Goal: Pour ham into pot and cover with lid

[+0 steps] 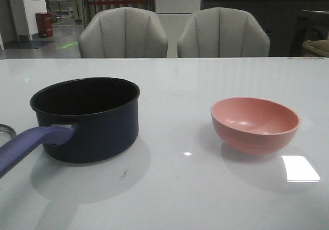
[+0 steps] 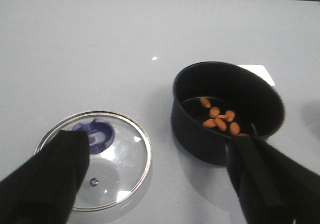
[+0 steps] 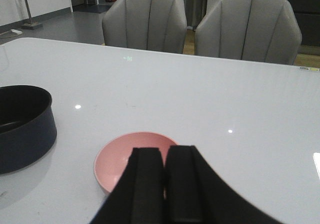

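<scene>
L end effector (image 2: pixel 155 179) spread over lid (image 2: pixel 95 159) | ham (image 2: pixel 220 120) in pot (image 2: pixel 227 111), L wrist only | R end effector (image 3: pixel 165 184) pressed together

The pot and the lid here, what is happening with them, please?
The ham pieces already lie inside the pot, and the pink bowl stands upright on the table beside it. The lid still lies flat on the table; the left tool hangs open above it. The right tool is shut, holding nothing.
</scene>
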### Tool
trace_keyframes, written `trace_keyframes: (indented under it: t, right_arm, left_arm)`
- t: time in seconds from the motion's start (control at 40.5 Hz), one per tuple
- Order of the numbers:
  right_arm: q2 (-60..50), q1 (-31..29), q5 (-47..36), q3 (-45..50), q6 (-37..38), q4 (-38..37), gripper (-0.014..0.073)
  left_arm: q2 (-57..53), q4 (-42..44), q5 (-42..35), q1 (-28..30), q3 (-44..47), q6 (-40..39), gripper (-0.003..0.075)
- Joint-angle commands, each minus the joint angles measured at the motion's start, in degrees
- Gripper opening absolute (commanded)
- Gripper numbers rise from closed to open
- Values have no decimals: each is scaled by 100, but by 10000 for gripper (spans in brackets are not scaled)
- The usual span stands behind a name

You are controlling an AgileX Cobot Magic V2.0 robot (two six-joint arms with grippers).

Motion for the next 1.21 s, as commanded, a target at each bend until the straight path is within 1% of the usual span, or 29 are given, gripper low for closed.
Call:
trace_keyframes:
  t: [0.0, 0.123, 0.197, 0.345, 0.518, 0.691, 0.839, 0.962, 1.184]
  right_arm:
    - [25, 7, -452, -166, -50, -6, 147]
    - [25, 7, -452, -166, -50, -6, 147]
    - [25, 7, -452, -166, -50, -6, 147]
    - [25, 7, -452, -166, -50, -6, 147]
    - [25, 7, -452, -166, -50, -6, 147]
    - [25, 7, -452, -166, -50, -6, 147]
    - [25, 7, -452, -166, -50, -6, 147]
    - [25, 7, -452, -166, -50, -6, 147]
    - [25, 7, -452, -166, -50, -6, 147]
  left_arm:
    - [632, 254, -254, 275, -383, -414, 612]
    - [1433, 161, -19, 609, -687, -414, 603]
    - [1964, -72, -4, 743, -846, -414, 603]
    - [3007, -226, 17, 790, -1218, -414, 603]
    - [4223, -56, 394, 802, -1876, -414, 603]
    - [5201, -30, 807, 802, -2602, -414, 603]
    - [5797, -30, 1290, 847, -3155, -403, 603]
    - [6099, -188, 1426, 1056, -3401, -325, 603]
    - [6494, -429, 1783, 1329, -3675, 230, 603]
